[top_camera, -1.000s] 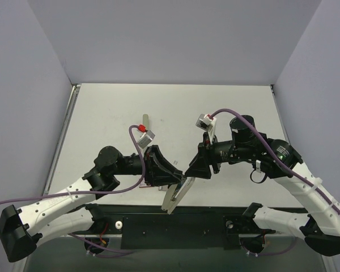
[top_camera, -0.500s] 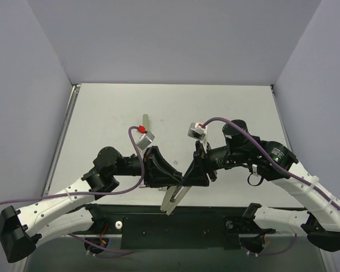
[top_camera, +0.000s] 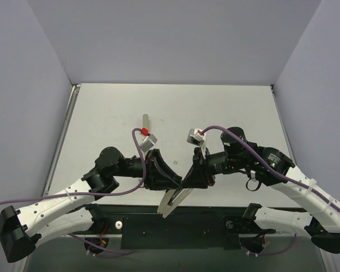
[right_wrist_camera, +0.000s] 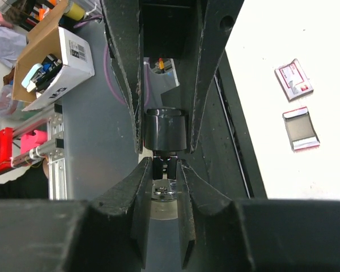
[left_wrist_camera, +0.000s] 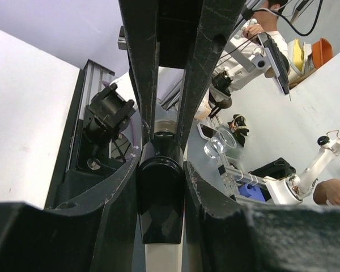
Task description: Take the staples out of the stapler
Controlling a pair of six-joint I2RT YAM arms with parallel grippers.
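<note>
L fingers (left_wrist_camera: 116, 199) clamp stapler (left_wrist_camera: 160, 198) black end, R fingers (right_wrist_camera: 137, 215) pinch inner part.

Both arms are built alike. Beside the black mounting plate (top_camera: 175, 226), the left arm (top_camera: 51, 205) starts with a blocky black base housing (top_camera: 14, 238). Next comes a long white link dotted with small dark screw holes, and farther from the plate there are rounded black joint casings (top_camera: 109, 161). The right arm (top_camera: 311, 195) has the same white-then-black make-up. A purple cable (top_camera: 220, 127) loops off each wrist and ends in a red plug (top_camera: 142, 131) on a small grey camera block (top_camera: 149, 139). Farthest from the plate, the left arm's fingers (left_wrist_camera: 116, 192) and the right arm's fingers (right_wrist_camera: 137, 192) are matte black, curved and faintly scuffed.
</note>
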